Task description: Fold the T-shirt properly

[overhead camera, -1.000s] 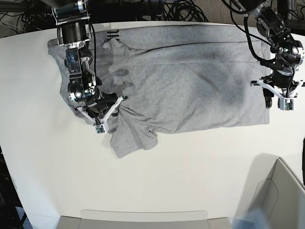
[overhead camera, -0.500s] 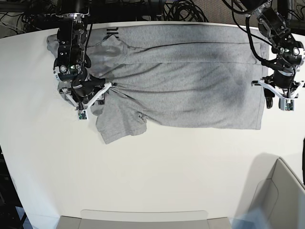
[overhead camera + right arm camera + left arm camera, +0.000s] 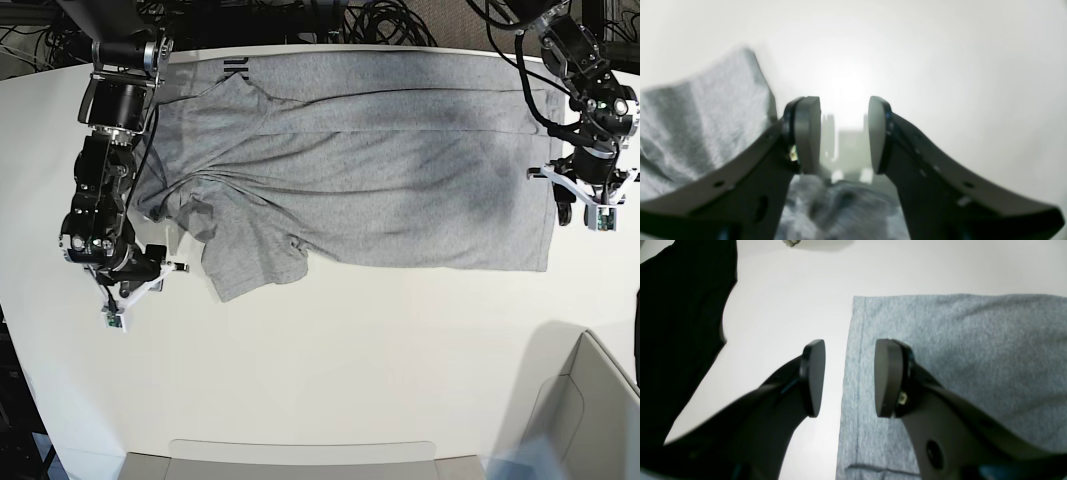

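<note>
At the left of the base view the right gripper (image 3: 125, 300) hovers over bare white worktop (image 3: 330, 380) just beside the rumpled sleeve, fingers (image 3: 806, 133) apart and empty. The grey T-shirt (image 3: 380, 180) lies spread across the upper middle, so the fold looks barely begun; next that sleeve needs flattening. At right, the left gripper (image 3: 585, 205) straddles the hem with released fingers (image 3: 813, 376), which only its wrist view shows.

Two black arms (image 3: 108, 170) — silver collars, looping cables, white-framed jaws with rounded dark pads (image 3: 815, 376).
</note>
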Robot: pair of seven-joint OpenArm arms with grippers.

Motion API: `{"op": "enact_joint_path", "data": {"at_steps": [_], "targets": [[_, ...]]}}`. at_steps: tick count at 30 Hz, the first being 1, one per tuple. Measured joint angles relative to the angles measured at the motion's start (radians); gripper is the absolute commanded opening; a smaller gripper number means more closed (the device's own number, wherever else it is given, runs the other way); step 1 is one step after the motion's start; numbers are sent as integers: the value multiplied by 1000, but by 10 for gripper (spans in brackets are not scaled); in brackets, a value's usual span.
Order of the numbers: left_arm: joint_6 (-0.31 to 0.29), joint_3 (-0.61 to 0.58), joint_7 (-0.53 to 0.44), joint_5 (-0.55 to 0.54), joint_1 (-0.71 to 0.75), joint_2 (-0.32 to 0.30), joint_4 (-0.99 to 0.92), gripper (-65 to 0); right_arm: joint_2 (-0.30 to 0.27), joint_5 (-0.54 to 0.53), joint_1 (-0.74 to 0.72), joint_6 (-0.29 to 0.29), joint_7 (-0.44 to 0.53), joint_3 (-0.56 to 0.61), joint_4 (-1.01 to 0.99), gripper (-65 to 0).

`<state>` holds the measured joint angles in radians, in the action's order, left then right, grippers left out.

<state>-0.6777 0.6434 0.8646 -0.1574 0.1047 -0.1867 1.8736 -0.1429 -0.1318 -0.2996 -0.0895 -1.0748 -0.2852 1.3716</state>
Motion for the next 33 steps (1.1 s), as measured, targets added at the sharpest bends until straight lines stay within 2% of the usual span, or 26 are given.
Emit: {"op": "enact_joint_path", "data": {"at_steps": [4,7,9,17,20,23,27,33], "targets": [[4,0,0,0,-2,1,0,-404,15,-2,-1,-15,114,11,-153,-409],[8,0,4,0,-2,2,0,-404,8,4,0,-114,126,6,-194,-409],[7,0,7,0,-2,2,0,-404,13,4,0,-146,130,0,-192,-409],[8,0,7,0,-3,2,0,-404,21,-1,-7,-167,137,0,-103,-409],[8,0,7,0,-5,2,0,-404,20,-81,-47,-180,138,-2,-150,-408],[8,0,7,0,-6,3,0,-404,13,-107,-84,-135,140,0,-234,-404],[7,0,7,0,-7,4,0,-404,-9,-99,-101,-127,137,3,-317,-351],[7,0,7,0,-7,4,0,-404,9,-106,-130,-211,138,8,-374,-338]]}}
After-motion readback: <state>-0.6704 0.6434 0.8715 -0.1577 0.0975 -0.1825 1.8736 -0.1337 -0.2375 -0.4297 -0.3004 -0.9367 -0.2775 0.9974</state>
